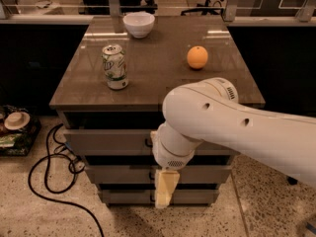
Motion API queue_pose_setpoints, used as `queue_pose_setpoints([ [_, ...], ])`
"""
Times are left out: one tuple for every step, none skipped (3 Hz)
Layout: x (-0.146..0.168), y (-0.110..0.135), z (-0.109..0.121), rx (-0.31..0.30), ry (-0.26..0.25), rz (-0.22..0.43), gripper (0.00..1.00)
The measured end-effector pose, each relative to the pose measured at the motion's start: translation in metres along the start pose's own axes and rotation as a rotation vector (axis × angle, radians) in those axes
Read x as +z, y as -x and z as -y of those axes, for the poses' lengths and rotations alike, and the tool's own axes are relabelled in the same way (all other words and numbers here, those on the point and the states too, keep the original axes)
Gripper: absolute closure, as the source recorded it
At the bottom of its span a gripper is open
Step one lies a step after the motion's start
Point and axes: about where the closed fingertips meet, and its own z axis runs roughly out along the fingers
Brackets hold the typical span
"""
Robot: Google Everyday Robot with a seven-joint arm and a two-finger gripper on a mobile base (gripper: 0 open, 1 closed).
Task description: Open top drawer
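The top drawer is the wide grey-beige front just under the brown cabinet top, with a dark gap above it. Its black handle shows only at its left end; the rest is hidden behind my arm. My gripper is cream-coloured and hangs down from the white wrist in front of the two lower drawer fronts, below and slightly right of the top drawer's handle. My big white arm crosses from the right and hides much of the right half of the top drawer.
On the cabinet top stand a green-and-white can, an orange and a white bowl. A middle drawer and a bottom drawer sit below. A black cable and a tray of clutter lie on the floor at left.
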Motion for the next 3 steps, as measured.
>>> queue_pose_setpoints([
  [0.003, -0.003, -0.006, 0.036, 0.026, -0.078, 0.00],
  [0.003, -0.005, -0.005, 0.033, 0.022, -0.088, 0.00],
  [0.000, -0.015, -0.004, 0.050, 0.021, -0.146, 0.00],
])
